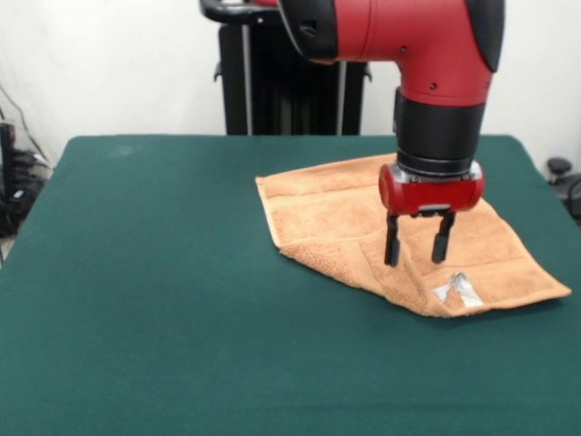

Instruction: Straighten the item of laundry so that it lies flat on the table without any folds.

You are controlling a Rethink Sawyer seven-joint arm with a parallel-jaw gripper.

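The light-orange terry towel (345, 218) lies on the dark green table (145, 291), right of centre. Its near-left part is folded over, making a doubled flap along the front edge. A small white label (457, 291) shows near its front right corner. My gripper (417, 256) hangs from the red arm straight above the towel's middle right part. Its two black fingers (392, 247) are apart and hold nothing. The tips hover just above or at the cloth; I cannot tell whether they touch it.
The robot's black pedestal (281, 82) stands behind the table's far edge. Cables and dark gear (14, 182) sit off the table's left side. A dark object (561, 173) shows past the right edge.
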